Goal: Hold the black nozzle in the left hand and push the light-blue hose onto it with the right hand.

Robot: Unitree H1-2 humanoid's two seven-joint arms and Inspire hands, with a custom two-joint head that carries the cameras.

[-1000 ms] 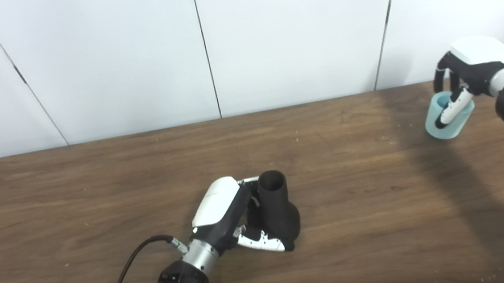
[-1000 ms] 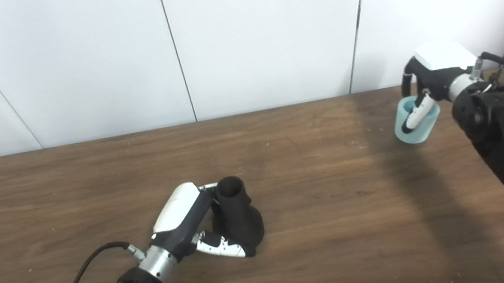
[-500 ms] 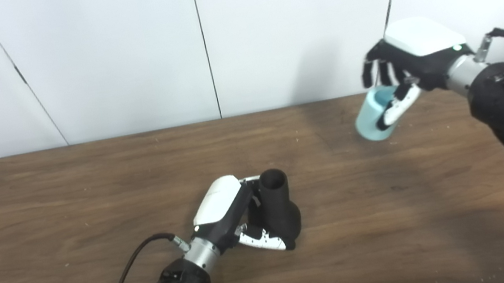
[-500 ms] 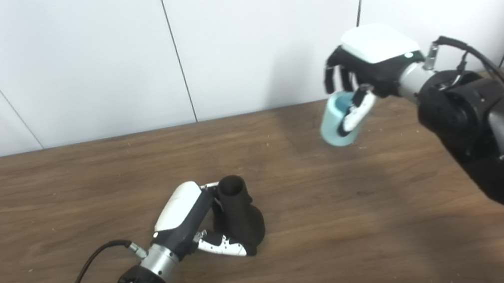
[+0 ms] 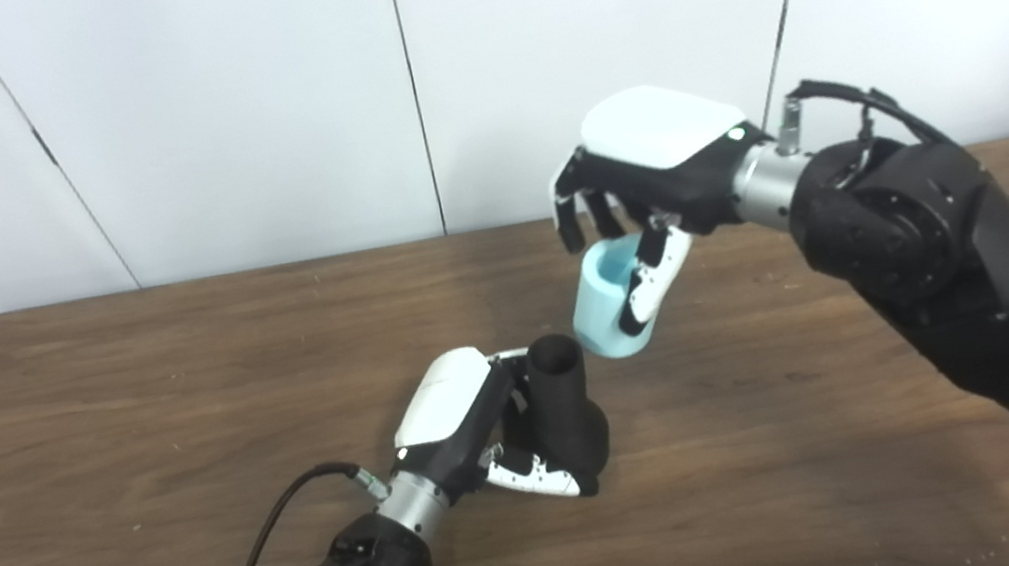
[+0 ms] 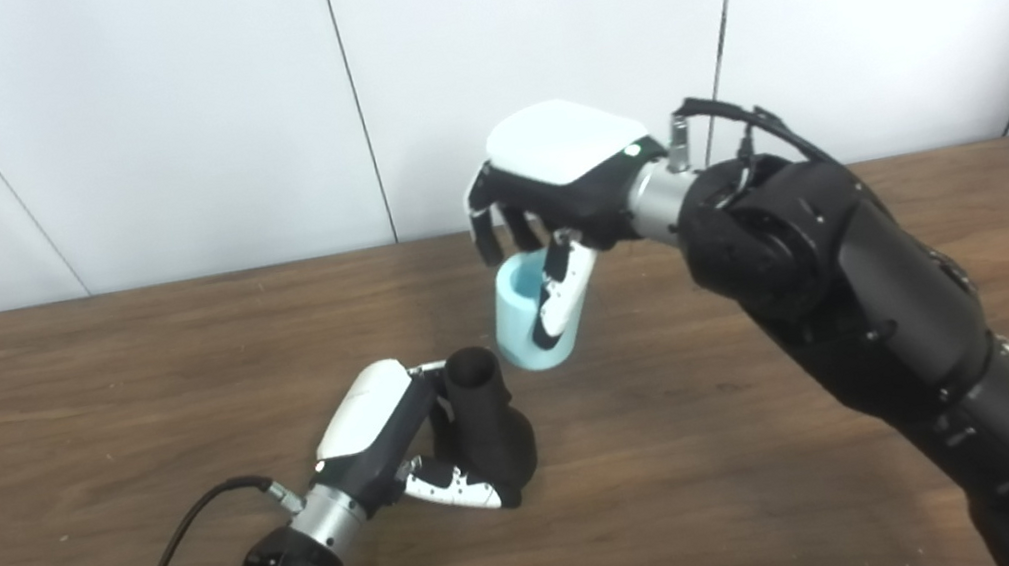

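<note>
Black nozzle [image 5: 566,403] upright on tabletop [image 5: 129,403], clasped by left hand [image 5: 476,424]. Right hand [image 5: 649,174] grips light-blue hose [image 5: 608,312] airborne, just beside nozzle mouth. Pickup done; aligning and pushing on remain.

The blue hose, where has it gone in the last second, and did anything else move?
The right robot hand, shut on the hose, lifted it off the table's far right corner and carried it left, so it now hangs tilted just right of the nozzle's open top, not yet on it. The left robot hand stayed clasped around the nozzle on the table.
</note>
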